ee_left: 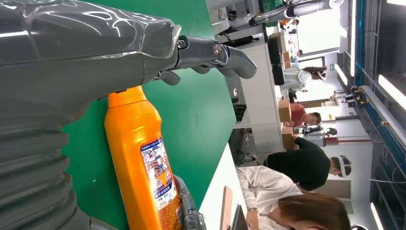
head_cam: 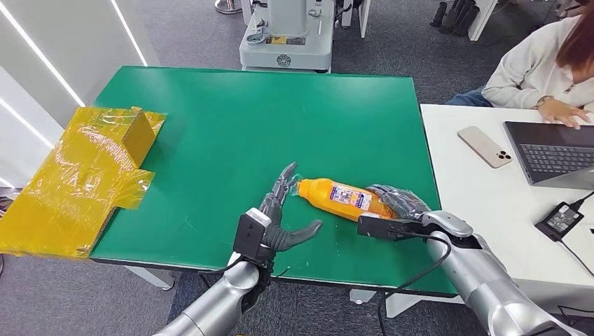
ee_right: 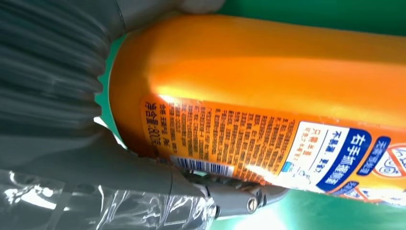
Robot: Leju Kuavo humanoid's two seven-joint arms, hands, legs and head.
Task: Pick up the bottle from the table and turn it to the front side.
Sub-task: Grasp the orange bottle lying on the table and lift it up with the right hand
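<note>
An orange bottle point(head_cam: 340, 198) with a printed label lies on its side on the green table point(head_cam: 231, 119), near the front edge, its neck pointing left. My right hand point(head_cam: 401, 204) grips the bottle's base end, fingers wrapped over it. The right wrist view shows the bottle point(ee_right: 263, 72) close up, back label and barcode facing the camera, with my right hand point(ee_right: 72, 158) around its bottom. My left hand point(head_cam: 279, 222) holds nothing; its fingers are spread beside the neck and its thumb points right. In the left wrist view the bottle point(ee_left: 143, 167) runs out from under my left hand point(ee_left: 72, 57).
A yellow taped cardboard box point(head_cam: 84, 175) overhangs the table's left edge. A white desk on the right carries a phone point(head_cam: 485, 147), a laptop point(head_cam: 553, 150) and a power adapter point(head_cam: 560, 218); a person point(head_cam: 539, 70) sits there. A machine base point(head_cam: 287, 38) stands behind the table.
</note>
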